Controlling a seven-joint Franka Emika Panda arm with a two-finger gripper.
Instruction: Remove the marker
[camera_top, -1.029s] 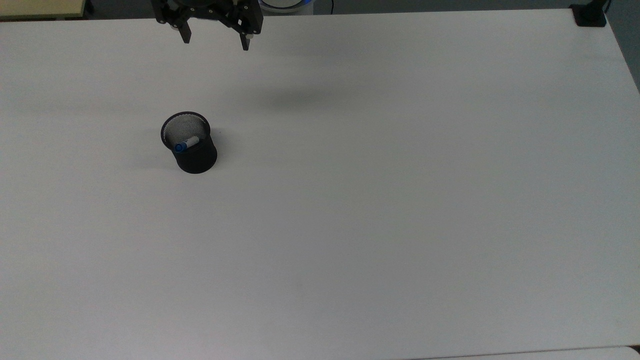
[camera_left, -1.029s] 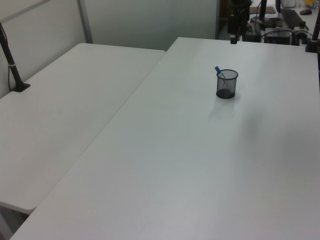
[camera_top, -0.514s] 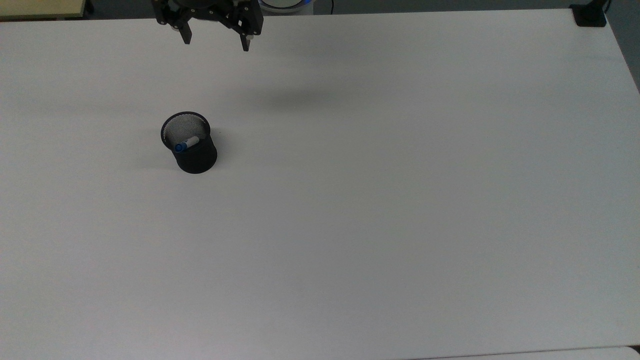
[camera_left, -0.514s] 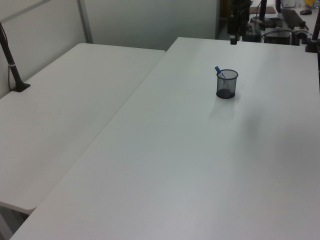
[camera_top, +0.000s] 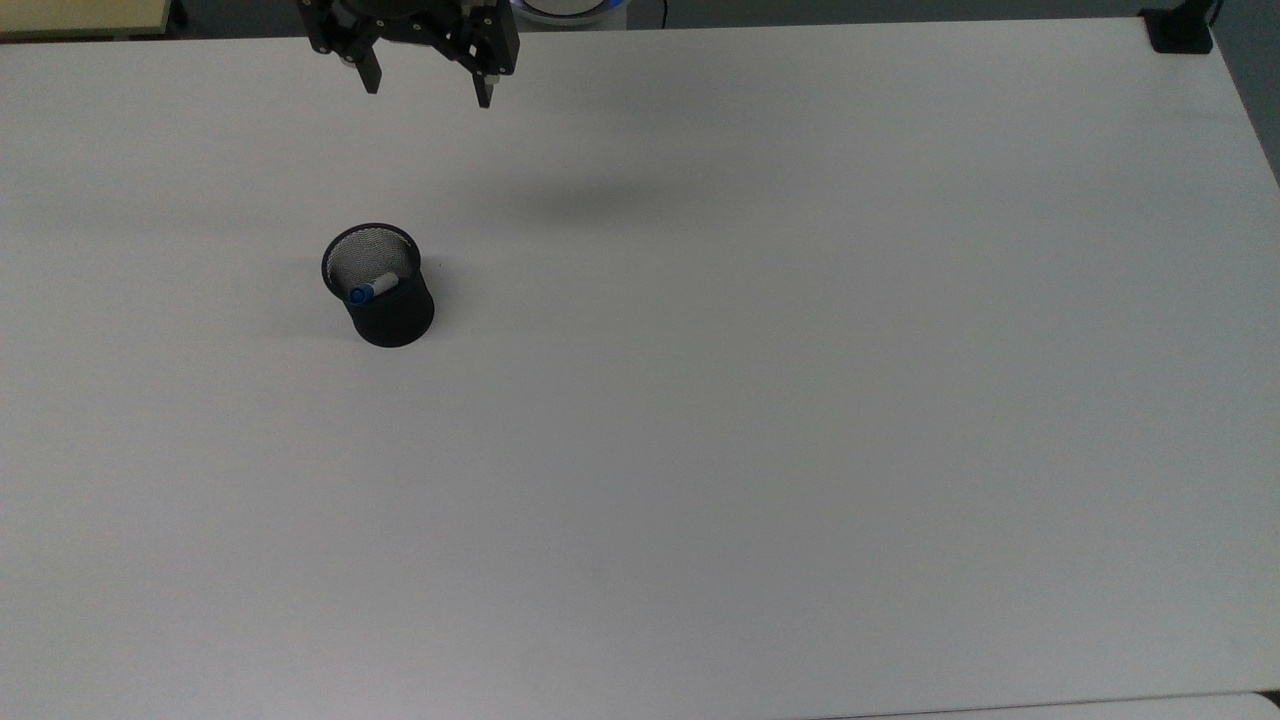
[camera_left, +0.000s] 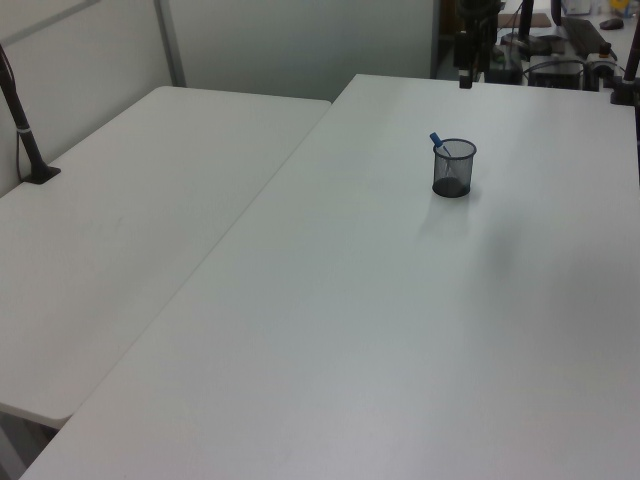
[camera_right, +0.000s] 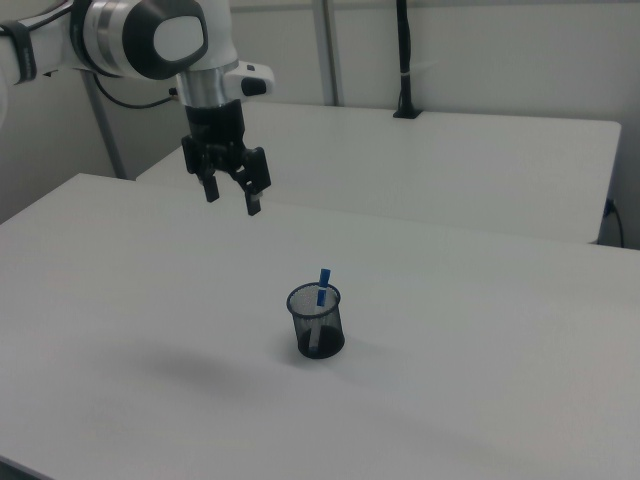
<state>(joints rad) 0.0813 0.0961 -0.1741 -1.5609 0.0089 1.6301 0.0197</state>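
mesh cup (camera_top: 385, 300) upright | white table (camera_top: 800, 400) | black post (camera_right: 404, 60) behind

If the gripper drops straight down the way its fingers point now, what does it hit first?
Most likely bare table. The open gripper hangs well to the right view's left of the mesh cup holding the marker, so nothing else seems to lie below it, though depth is uncertain.

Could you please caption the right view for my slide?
Open claw hovers above the white table, apart from the mesh cup holding the marker.
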